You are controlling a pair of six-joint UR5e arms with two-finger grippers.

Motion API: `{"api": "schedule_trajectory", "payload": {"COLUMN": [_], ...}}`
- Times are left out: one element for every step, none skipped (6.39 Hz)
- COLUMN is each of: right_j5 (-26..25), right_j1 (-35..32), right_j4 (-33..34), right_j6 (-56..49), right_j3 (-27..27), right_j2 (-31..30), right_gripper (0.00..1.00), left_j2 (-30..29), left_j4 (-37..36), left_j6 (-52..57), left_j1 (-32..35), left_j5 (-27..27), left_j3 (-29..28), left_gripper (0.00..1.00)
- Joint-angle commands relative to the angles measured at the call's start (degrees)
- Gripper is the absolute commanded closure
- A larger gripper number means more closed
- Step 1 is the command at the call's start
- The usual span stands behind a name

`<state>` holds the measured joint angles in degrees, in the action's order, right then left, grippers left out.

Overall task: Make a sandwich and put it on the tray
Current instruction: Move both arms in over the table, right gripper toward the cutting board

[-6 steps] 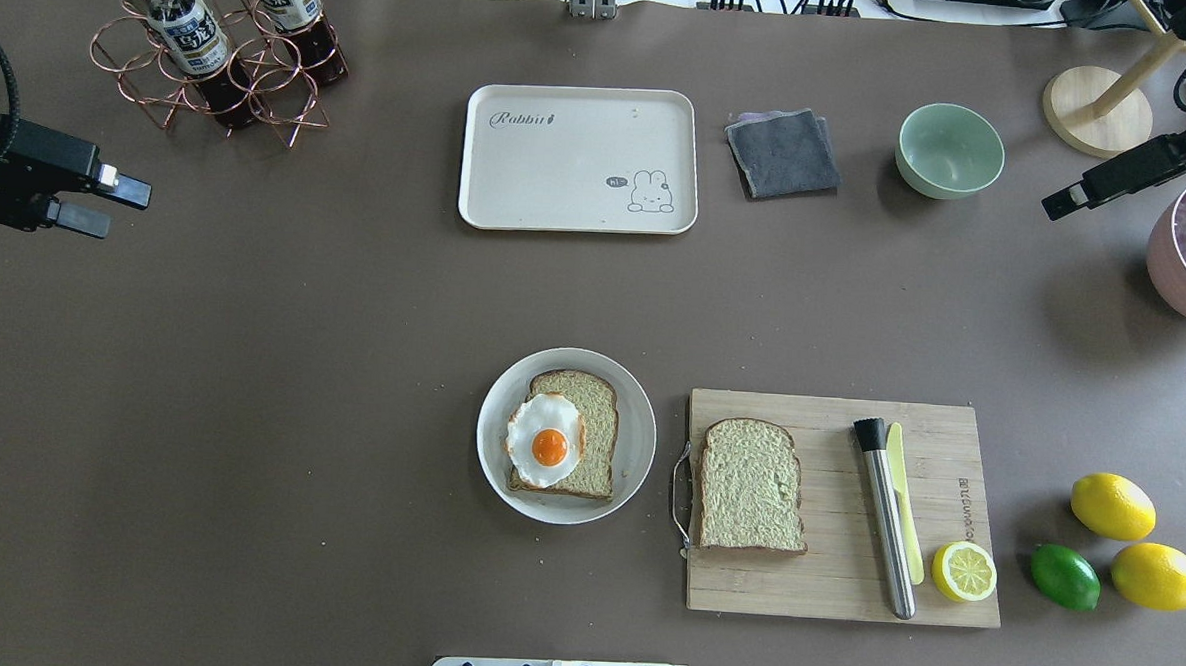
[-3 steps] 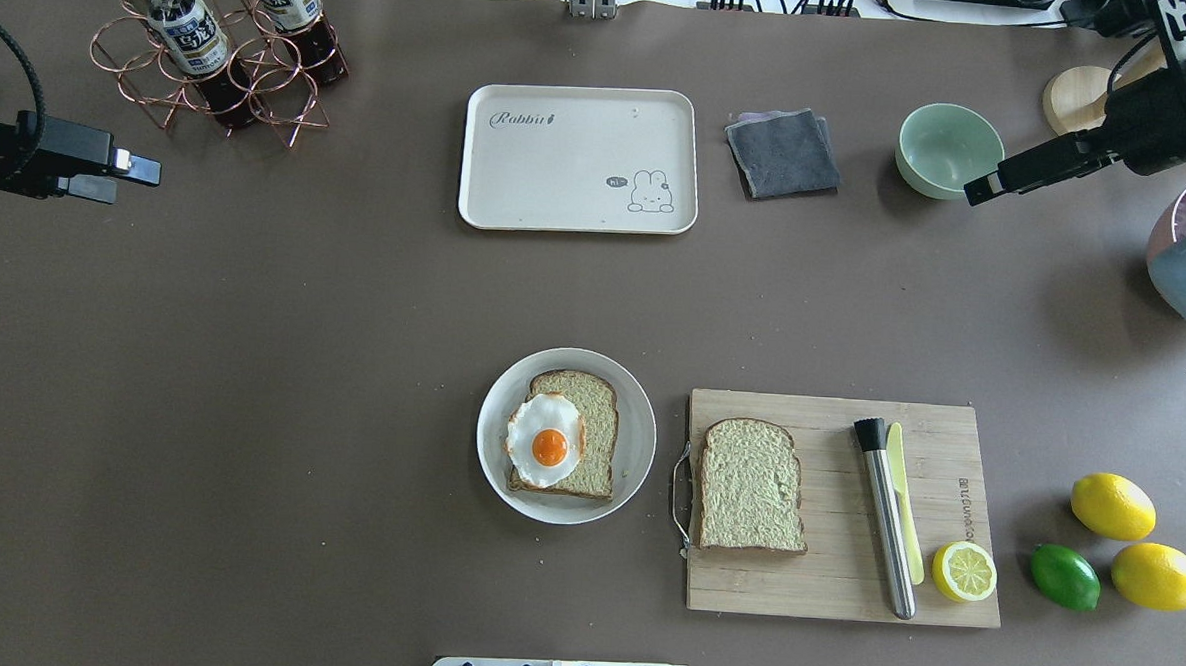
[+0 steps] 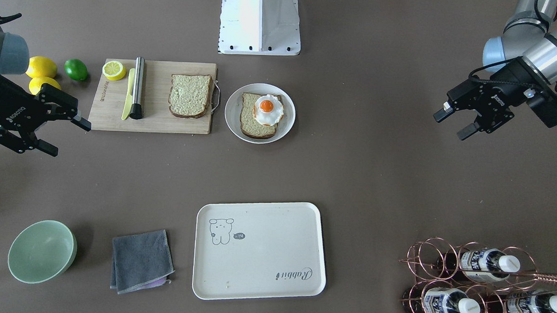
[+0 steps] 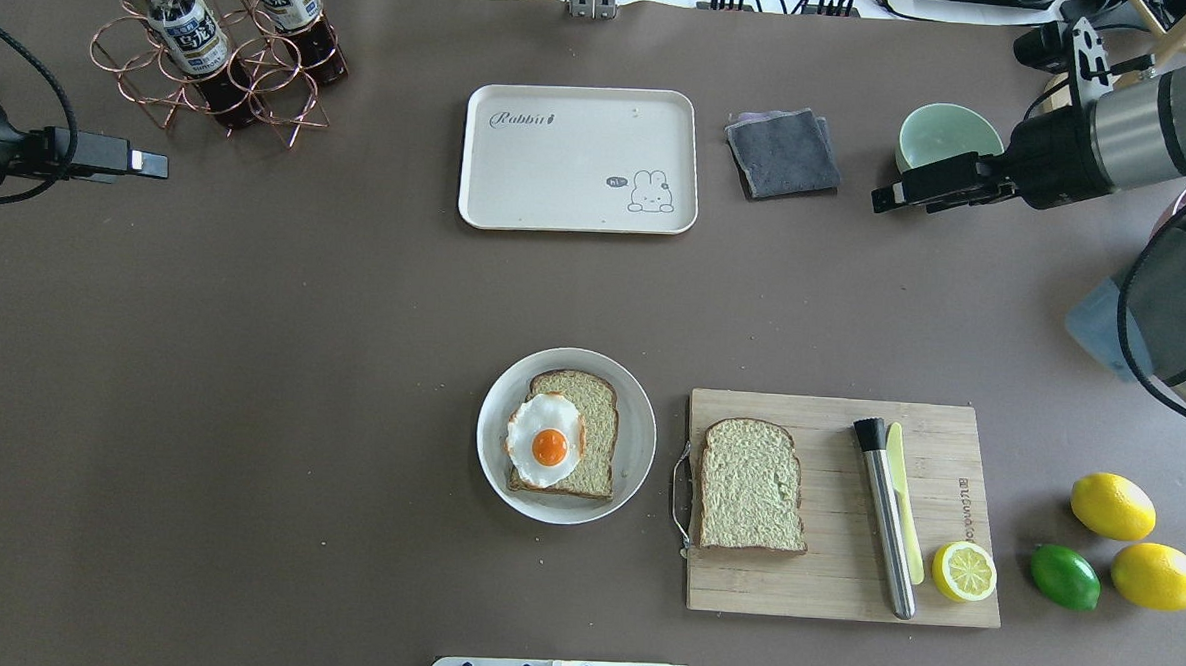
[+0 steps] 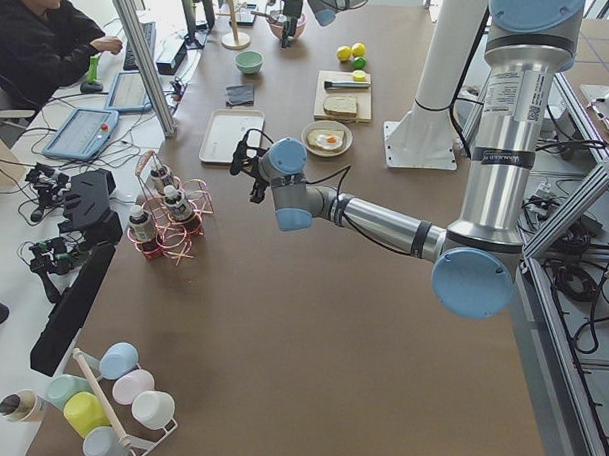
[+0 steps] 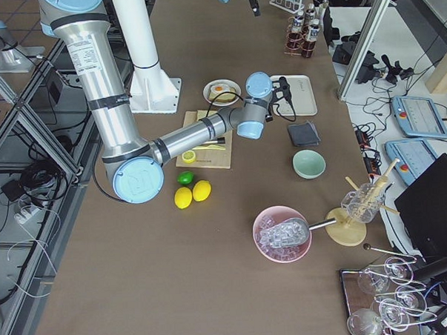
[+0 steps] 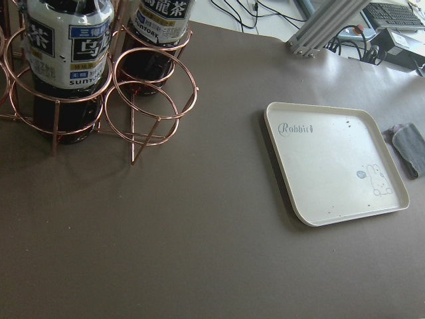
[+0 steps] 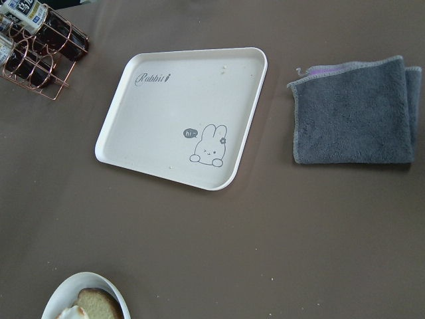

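Observation:
One bread slice [image 4: 594, 418] lies on a round white plate [image 4: 638, 445] with a fried egg [image 4: 546, 440] on top of it. A second bread slice [image 4: 751, 485] lies on the wooden cutting board [image 4: 832, 584]. The cream tray [image 4: 579, 159] is bare at the table's far middle; it also shows in the left wrist view [image 7: 335, 163] and the right wrist view [image 8: 182, 113]. My left gripper [image 3: 452, 124] is open and empty, high near the bottle rack. My right gripper [image 3: 66, 137] is open and empty, over the table by the green bowl [image 4: 947, 133].
A copper rack with bottles [image 4: 215, 46] stands far left. A folded grey cloth [image 4: 783, 153] lies right of the tray. A steel tool [image 4: 885, 516], a yellow knife [image 4: 904, 502] and a half lemon [image 4: 964, 571] sit on the board. Lemons [image 4: 1112, 506] and a lime [image 4: 1065, 576] lie beside it.
My right gripper has swung left from the table's right edge to beside the green bowl. My left gripper has shifted slightly right and farther away. The food has not moved.

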<state>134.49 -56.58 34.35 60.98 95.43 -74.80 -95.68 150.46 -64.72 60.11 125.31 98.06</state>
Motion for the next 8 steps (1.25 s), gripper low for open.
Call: {"api": "schedule_trajectory", "payload": {"right_j5": [-1.4,-1.4,-1.4,-1.4,-1.3,-1.2,-1.1,-1.5], "right_j1": [1.4,1.4,1.4,1.4,2.3,4.3,6.0,8.8], "right_j4": [-1.9,-2.2,-2.3,-2.3,-2.3,-2.3,-2.3,-2.5], "right_j6": [5.5,7.7,9.4,11.9,16.4,19.8,22.8,24.4], "right_j3": [0.5,1.0,1.8,1.9,2.1,2.3,3.0,4.5], "right_j2": [0.0,0.0,-0.2,-0.2,-0.2,-0.2,-0.7,-1.6], "right_gripper": [0.01,0.01,0.01,0.01,0.0,0.0,0.0,0.0], "left_j2": [-0.3,-0.4,-1.0,-3.4,-4.9,-7.0,-8.4,-8.8], "left_j4": [-4.3,-7.4,-10.4,-12.9,-12.9,-13.0,-13.0,-13.0], "left_j6": [-8.2,-14.4,-19.3,-25.0,-28.2,-30.6,-32.8,-33.3], "left_j1": [-2.3,-5.8,-8.9,-9.8,-10.0,-10.2,-10.3,-10.4], "left_j5": [-0.9,-0.3,0.1,5.3,8.9,13.2,17.1,18.4], "left_j3": [3.2,6.1,9.9,11.5,12.0,11.6,11.2,11.6], "left_gripper": [0.02,0.02,0.02,0.02,0.02,0.02,0.02,0.02]}}
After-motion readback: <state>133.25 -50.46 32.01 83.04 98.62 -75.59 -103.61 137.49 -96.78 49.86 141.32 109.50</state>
